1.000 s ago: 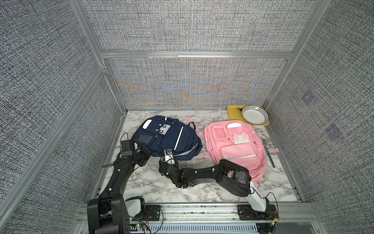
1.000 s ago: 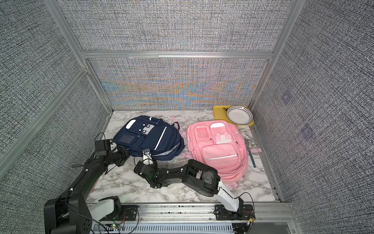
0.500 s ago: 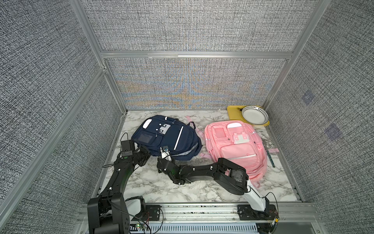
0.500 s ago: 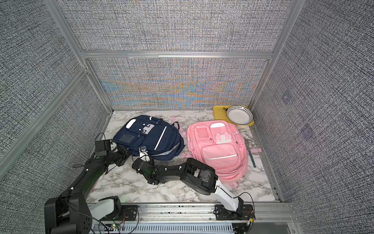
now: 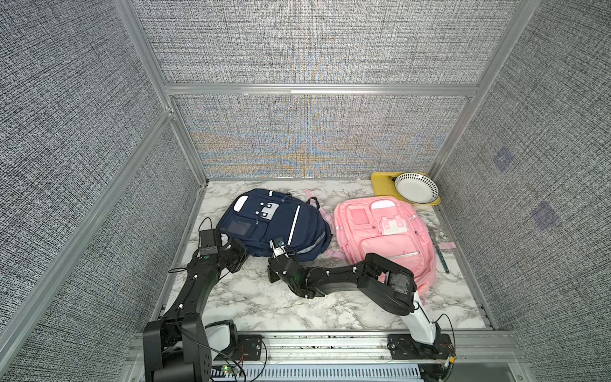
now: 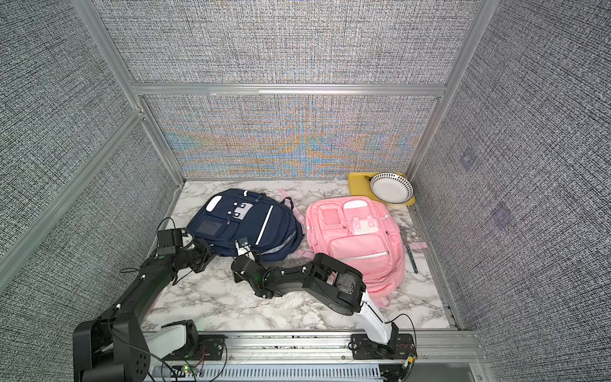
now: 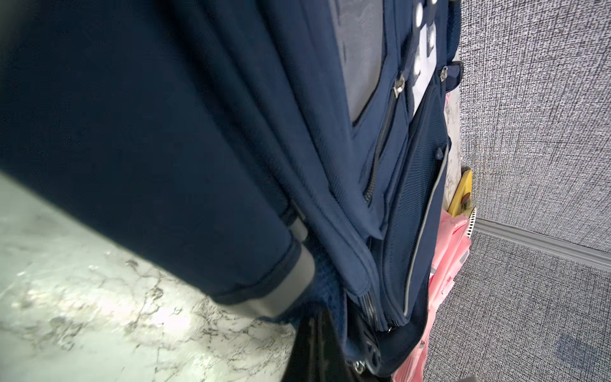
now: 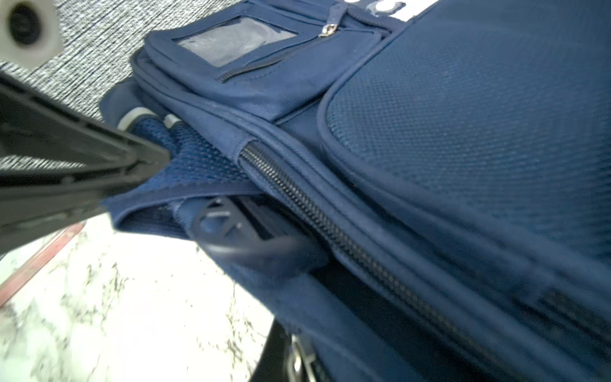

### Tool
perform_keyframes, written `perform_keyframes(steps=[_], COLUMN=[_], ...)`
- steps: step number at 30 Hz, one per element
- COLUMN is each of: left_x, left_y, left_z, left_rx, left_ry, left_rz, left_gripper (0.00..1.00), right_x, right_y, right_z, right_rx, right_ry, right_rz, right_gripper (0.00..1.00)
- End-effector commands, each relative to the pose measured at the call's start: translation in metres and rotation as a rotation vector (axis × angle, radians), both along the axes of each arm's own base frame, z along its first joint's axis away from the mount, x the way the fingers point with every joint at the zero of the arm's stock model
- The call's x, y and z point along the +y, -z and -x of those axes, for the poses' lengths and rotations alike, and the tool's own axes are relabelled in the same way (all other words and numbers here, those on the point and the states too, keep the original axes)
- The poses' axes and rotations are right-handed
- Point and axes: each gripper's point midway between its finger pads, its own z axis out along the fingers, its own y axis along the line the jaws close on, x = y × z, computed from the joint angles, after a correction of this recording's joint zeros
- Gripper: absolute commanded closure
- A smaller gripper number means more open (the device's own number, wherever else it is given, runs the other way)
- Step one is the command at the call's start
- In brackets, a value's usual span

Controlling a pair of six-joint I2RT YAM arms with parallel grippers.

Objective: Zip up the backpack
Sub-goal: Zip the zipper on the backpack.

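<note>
A navy backpack (image 5: 274, 221) (image 6: 244, 218) lies flat at the back left of the marble table. Its main zipper (image 8: 314, 211) runs along the near side, with a dark gap open beside it. My left gripper (image 5: 244, 252) (image 7: 317, 330) is shut on the mesh fabric at the backpack's near left corner, and its fingers (image 8: 99, 165) also show in the right wrist view. My right gripper (image 5: 281, 254) (image 8: 291, 360) sits against the near edge. It is shut on a small silver zipper pull (image 8: 299, 359), which is blurred.
A pink backpack (image 5: 380, 238) lies to the right, partly under my right arm. A yellow tray (image 5: 383, 185) holding a dotted white bowl (image 5: 416, 188) sits in the back right corner. A thin teal stick (image 5: 438, 248) lies by the right wall. Grey walls enclose the table.
My right gripper has stayed at the navy backpack's near edge and closed from open to shut. The left arm has held still.
</note>
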Motion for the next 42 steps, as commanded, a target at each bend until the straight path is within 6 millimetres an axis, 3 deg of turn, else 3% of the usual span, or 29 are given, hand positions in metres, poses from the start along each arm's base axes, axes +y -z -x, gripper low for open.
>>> perform_keyframes(steps=[1,20,33,42], left_x=[0.008,0.022,0.028,0.033], left_y=[-0.001,0.016,0.022,0.031], left_z=[-0.008,-0.004,-0.003,-0.001], left_rx=[-0.036,0.015,0.028,0.053], left_ry=[-0.011,-0.014,-0.011,-0.004], left_rz=[-0.047,-0.152,-0.196,-0.232], left_gripper=[1.0,1.0,1.0,1.0], right_x=[-0.002,-0.017,-0.033,-0.047], right_y=[-0.005,0.005,0.02,0.018], right_z=[0.0,0.025,0.031,0.032], right_rx=[-0.017,0.083,0.127,0.102], right_ry=[-0.027,-0.245,-0.29,-0.272], right_rz=[-0.01,0.089,0.148,0.164], right_gripper=[1.0,1.0,1.0,1.0])
